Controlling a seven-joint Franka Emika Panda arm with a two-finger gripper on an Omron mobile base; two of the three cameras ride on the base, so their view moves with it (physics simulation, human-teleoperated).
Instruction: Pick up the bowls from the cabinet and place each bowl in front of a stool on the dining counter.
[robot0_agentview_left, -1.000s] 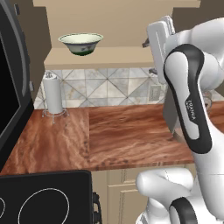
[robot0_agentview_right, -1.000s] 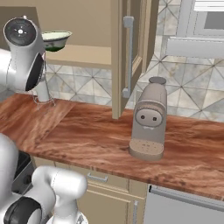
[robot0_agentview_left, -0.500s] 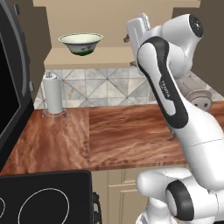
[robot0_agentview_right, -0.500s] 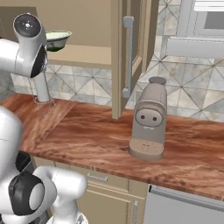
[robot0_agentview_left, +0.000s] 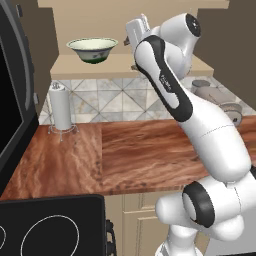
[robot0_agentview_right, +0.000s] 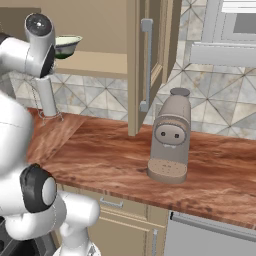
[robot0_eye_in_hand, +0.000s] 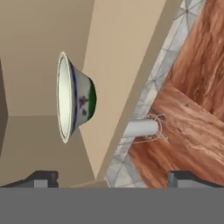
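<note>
At the far left of the left base view a black oven front (robot0_agentview_left: 12, 95) rises beside a dark cooktop (robot0_agentview_left: 50, 227) at the bottom edge. Next along, a white paper towel roll (robot0_agentview_left: 62, 106) stands upright in a wire holder near the back left corner of the reddish-brown table (robot0_agentview_left: 125, 155), just before the tiled wall. Above it, a bowl (robot0_agentview_left: 93, 50) with a pale inside and a green and blue painted outside sits upright on the beige shelf (robot0_agentview_left: 95, 67) of the open cabinet (robot0_agentview_right: 107, 22), toward the shelf's left end and about midway between its front and back. The gripper (robot0_agentview_left: 138, 27) is raised to shelf height to the right of the bowl, apart from it. In the hand view the bowl (robot0_eye_in_hand: 75, 99) appears turned on its side because the camera is rolled; the two dark fingers (robot0_eye_in_hand: 43, 178) stand wide open, with nothing between them, and the bowl lies ahead of them, untouched. Further right in the right base view, the cabinet door (robot0_agentview_right: 147, 65) hangs open, and a beige coffee machine (robot0_agentview_right: 171, 137) stands on the table below it, toward the back edge.
</note>
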